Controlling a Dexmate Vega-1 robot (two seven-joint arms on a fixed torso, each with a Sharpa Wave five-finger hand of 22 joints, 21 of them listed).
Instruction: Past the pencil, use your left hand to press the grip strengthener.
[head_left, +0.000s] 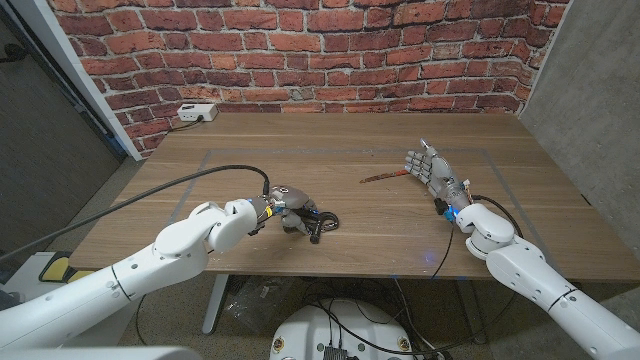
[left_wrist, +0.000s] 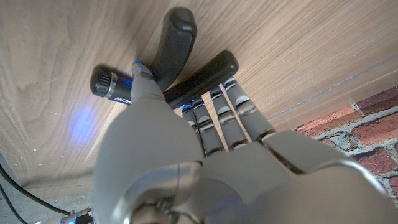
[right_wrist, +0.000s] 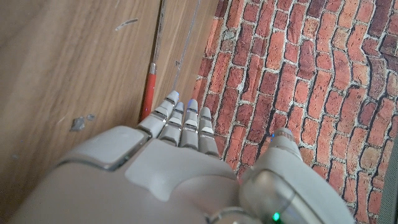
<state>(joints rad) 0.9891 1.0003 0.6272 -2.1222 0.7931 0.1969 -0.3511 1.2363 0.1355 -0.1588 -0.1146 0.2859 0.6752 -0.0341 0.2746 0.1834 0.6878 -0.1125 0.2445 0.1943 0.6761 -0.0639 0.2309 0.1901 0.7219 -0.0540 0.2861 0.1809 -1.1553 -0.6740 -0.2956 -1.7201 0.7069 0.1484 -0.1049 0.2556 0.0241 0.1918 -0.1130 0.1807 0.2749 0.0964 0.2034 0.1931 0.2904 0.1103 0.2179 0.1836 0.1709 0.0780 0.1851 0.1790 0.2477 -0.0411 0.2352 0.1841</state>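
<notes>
At the far left edge of the brown wooden table (head_left: 300, 140), against the red brick wall (head_left: 300, 50), sits a small white box (head_left: 197, 112) with a cable running off it. Nearer the front, the robot's white left arm comes in from the lower left corner, and its grey left hand (head_left: 283, 208) is closed around the black grip strengthener with 2 padded handles and a metal spring end (head_left: 318, 222), which lies on the tabletop left of centre, close to the front edge. In the left wrist view the left hand (left_wrist: 186, 124) wraps both black handles of the grip strengthener (left_wrist: 186, 59): the fingers (left_wrist: 233, 109) curl over 1 handle, the thumb lies along the other near the round knurled knob, and the handles stand close together at the grasped end. To the right of the middle, further back on the table, lies a thin reddish-brown pencil (head_left: 383, 176), slanted, well apart from the strengthener and just beside the fingertips of the right hand. The robot's right hand (head_left: 430, 172) is held above the table with its palm upright and its fingers spread apart, holding nothing. In the right wrist view the right hand (right_wrist: 180, 149) reaches with straight fingers toward the pencil (right_wrist: 149, 93), whose red shaft lies on the wood just beyond the fingertips; whether they touch it cannot be told.
</notes>
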